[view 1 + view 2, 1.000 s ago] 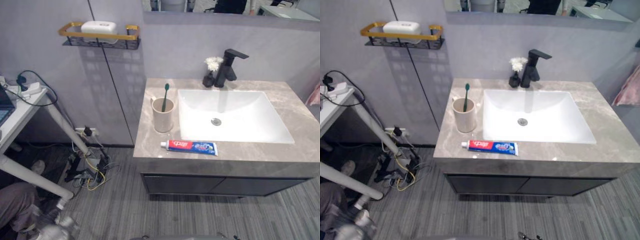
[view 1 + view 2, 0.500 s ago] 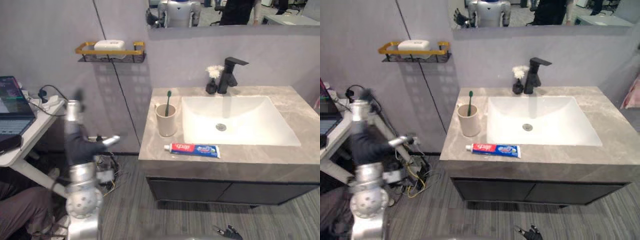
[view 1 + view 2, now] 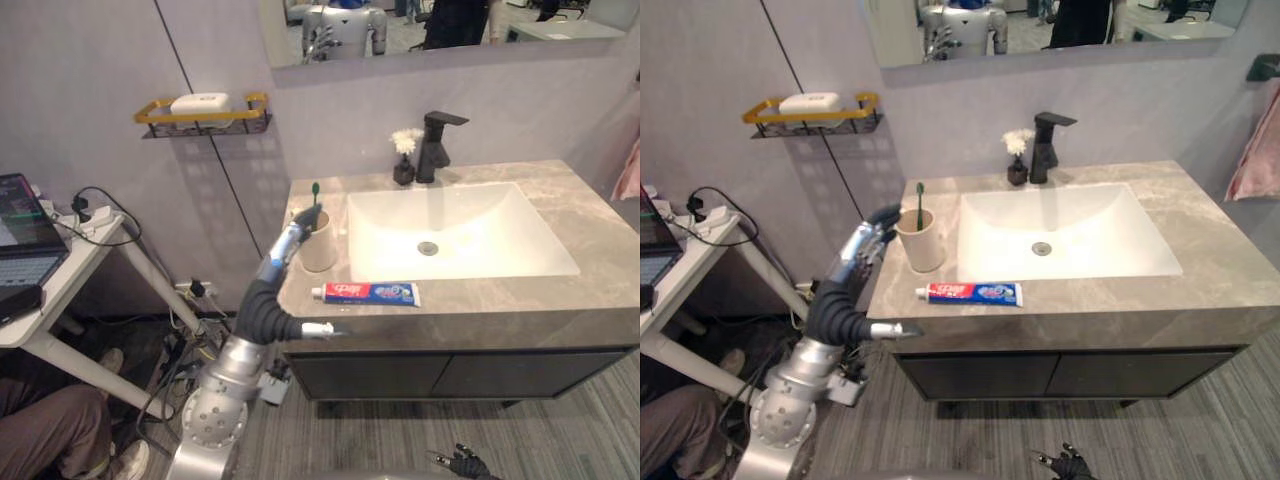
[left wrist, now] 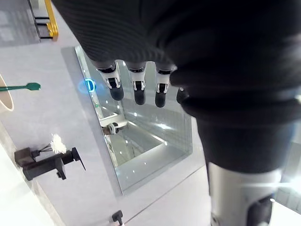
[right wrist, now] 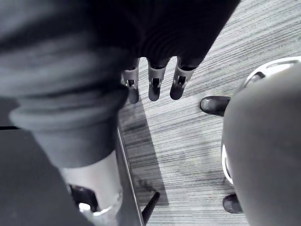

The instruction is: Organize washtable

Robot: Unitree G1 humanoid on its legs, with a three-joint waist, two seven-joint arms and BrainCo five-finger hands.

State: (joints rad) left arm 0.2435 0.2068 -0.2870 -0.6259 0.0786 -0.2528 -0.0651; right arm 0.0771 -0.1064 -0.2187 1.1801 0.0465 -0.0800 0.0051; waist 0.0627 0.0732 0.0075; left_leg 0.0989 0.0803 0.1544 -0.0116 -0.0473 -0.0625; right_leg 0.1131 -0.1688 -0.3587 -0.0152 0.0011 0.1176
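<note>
Presently, a grey marbled counter (image 3: 600, 215) is carrying a white sink (image 3: 480, 240) set into its middle and right. Item one: a beige cup (image 3: 322, 250) is standing upright near the counter's left edge, just left of the sink, and a green toothbrush (image 3: 315, 192) is standing in it, head up. Item two: a red, white and blue toothpaste tube (image 3: 365, 293) is lying flat along the front edge, before the sink's front left corner, a little in front of the cup and not touching it. Item three: a black faucet (image 3: 436, 145) is rising at the back edge behind the sink, with a small dark vase (image 3: 404, 172) of white flowers just beside it. The left robot hand (image 3: 287, 243) is hovering at the counter's left edge, just beside the cup's outer wall, its fingers (image 4: 136, 92) straight and loosely apart, holding nothing; whether they are touching the cup cannot be told. The right robot hand (image 5: 153, 82) is hanging over the grey striped floor (image 5: 188, 141), fingers relaxed and empty. On the wall left of the counter, a gold-railed wire shelf (image 3: 205, 120) is holding a white soap bar (image 3: 198, 102). A mirror (image 3: 450, 25) is hanging above the back edge. A laptop (image 3: 25, 230) is sitting open on a white stand (image 3: 95, 235) farther left.
</note>
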